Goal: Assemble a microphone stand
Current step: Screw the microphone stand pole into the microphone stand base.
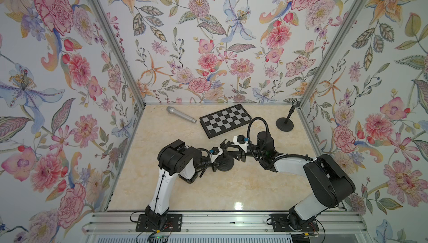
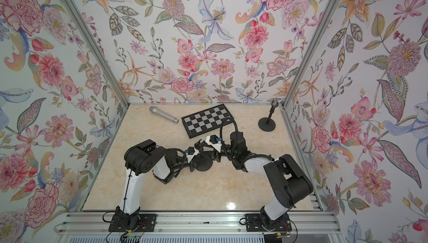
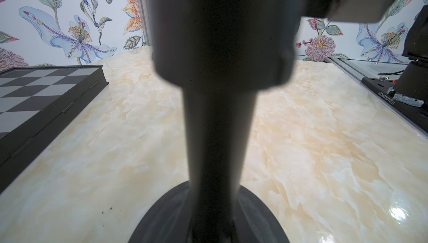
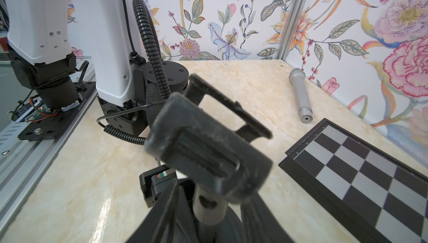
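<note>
A black microphone stand stands mid-table: a round base (image 1: 226, 165) with a pole (image 3: 217, 137) and a black clip holder (image 4: 208, 142) at the pole's top. My left gripper (image 1: 220, 160) is shut on the pole low down; its jaws are hidden in the left wrist view. My right gripper (image 4: 208, 218) reaches in from the other side, its fingers (image 4: 166, 207) flanking the pale neck (image 4: 208, 203) under the clip. A sliver of table shows beside one finger, so contact is unclear. A silver microphone (image 1: 180, 114) lies at the back left.
A folded chessboard (image 1: 225, 120) lies behind the arms. A second black stand (image 1: 285, 123) with its own clip (image 1: 294, 103) is in the back right corner. Metal frame posts and flowered walls close the table (image 1: 208, 191) on three sides.
</note>
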Available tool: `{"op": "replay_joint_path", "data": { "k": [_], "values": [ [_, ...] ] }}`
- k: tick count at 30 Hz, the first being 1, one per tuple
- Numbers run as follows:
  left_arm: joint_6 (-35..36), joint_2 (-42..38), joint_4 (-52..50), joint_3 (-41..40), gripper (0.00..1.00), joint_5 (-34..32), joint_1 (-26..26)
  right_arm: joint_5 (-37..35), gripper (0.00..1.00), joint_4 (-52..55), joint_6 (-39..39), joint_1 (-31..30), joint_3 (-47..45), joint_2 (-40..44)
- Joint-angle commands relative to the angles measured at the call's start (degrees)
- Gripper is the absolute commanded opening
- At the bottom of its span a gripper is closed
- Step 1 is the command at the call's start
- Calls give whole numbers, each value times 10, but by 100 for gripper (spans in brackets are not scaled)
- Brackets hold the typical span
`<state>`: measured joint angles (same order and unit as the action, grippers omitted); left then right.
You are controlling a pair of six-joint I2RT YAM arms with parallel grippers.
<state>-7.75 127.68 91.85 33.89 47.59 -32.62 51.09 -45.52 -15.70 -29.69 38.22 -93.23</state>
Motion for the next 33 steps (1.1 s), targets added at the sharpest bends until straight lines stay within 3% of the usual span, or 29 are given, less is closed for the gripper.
{"op": "replay_joint_path", "data": {
  "k": [1,4,6,13,14,16,19,21,24,25,29,33],
  "values": [
    [6,49,136,-22,19,4,-12,15,37,-71,37,-10,3,-14],
    [0,48,136,-18,21,-5,-13,-81,11,-87,56,-28,-8,-19],
    [-2,46,136,-18,23,-19,-13,-198,3,-107,70,-48,-31,-13],
    [-13,46,136,-27,28,-71,-12,-807,0,-169,160,-213,-120,-4],
    [-11,48,136,-29,28,-77,-12,-867,0,-176,173,-240,-120,-16],
    [-6,47,136,-35,28,-85,-12,-922,0,-184,193,-280,-112,-44],
    [6,50,136,-46,28,-93,-14,-851,0,-229,211,-308,-110,-81],
    [15,53,136,-50,26,-94,-15,-734,0,-297,178,-303,-131,-93],
    [23,51,136,-55,25,-88,-16,-593,36,-387,148,-263,-177,-79],
    [28,53,136,-55,25,-83,-17,-520,43,-395,143,-234,-189,-66],
    [33,52,136,-51,24,-66,-16,-215,50,-324,120,-106,-186,-6],
    [42,57,136,-55,23,-48,-21,-55,54,-222,76,-30,-133,7]
  ]
}}
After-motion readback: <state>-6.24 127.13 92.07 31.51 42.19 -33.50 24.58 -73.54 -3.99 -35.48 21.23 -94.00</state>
